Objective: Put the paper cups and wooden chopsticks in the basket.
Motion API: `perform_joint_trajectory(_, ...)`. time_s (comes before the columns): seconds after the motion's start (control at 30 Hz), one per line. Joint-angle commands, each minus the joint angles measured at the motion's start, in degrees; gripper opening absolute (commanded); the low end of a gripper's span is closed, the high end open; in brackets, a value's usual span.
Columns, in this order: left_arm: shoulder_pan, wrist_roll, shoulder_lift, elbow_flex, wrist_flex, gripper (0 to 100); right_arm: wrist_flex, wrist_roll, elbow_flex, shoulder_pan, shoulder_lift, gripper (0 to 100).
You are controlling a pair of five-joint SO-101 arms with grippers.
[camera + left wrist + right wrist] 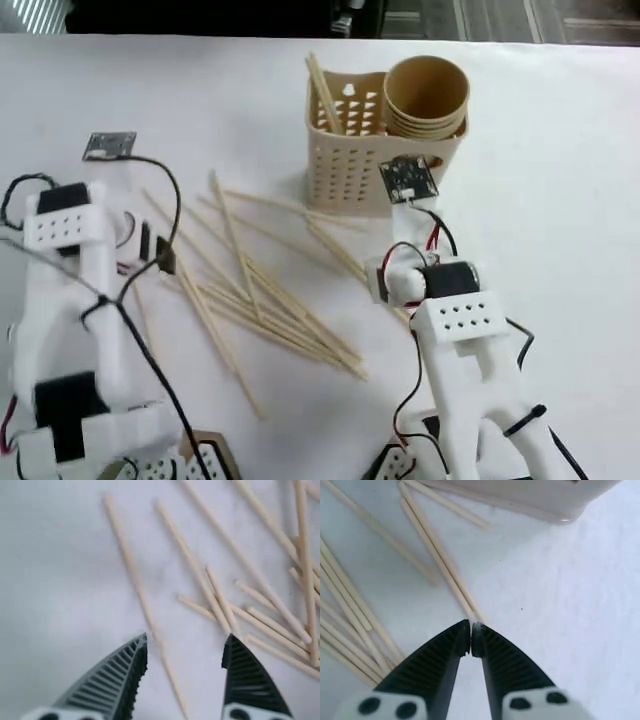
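Observation:
A cream perforated basket stands at the back centre with stacked paper cups and a few chopsticks inside. Many wooden chopsticks lie scattered on the white table between the arms. My left gripper hangs open just above the table, with one chopstick running between its fingers. It sits at the pile's left edge. My right gripper is shut, its tips over the end of a pair of chopsticks that lead toward the basket.
The right arm stands just in front of the basket, over the pile's right end. Cables trail from both arms. The table is bare white to the right of the basket and at the far left.

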Motion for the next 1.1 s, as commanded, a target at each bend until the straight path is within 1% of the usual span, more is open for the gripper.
perform_joint_trajectory(0.0,3.2,4.1,4.6,-4.2,-0.7,25,-0.8,-0.5,-0.2,0.5,-1.8,1.8)
perform_joint_trajectory(0.17,7.9,7.8,9.8,-5.3,-0.7,25,-0.8,-0.4,-0.1,0.7,-1.8,1.8)
perform_joint_trajectory(0.33,10.7,9.7,12.2,-4.1,-0.8,25,-1.0,-0.4,-0.1,3.7,-1.8,1.8)
perform_joint_trajectory(0.6,10.7,9.9,12.7,4.6,-8.6,24,-4.9,-0.3,2.2,4.6,-1.7,1.8)
perform_joint_trajectory(0.73,10.8,9.8,13.0,4.5,-9.4,16,-4.9,-0.3,2.2,4.6,-1.8,1.8)
perform_joint_trajectory(0.9,14.1,9.7,12.9,4.7,-11.1,3,-4.9,-0.3,2.2,4.7,-1.8,1.8)
perform_joint_trajectory(0.93,15.1,9.7,12.7,4.4,-11.0,2,-4.9,-0.3,2.2,4.7,-1.8,1.8)
perform_joint_trajectory(1.07,18.6,9.8,12.6,2.6,-10.5,2,-4.9,-0.3,2.3,4.7,-1.8,1.8)
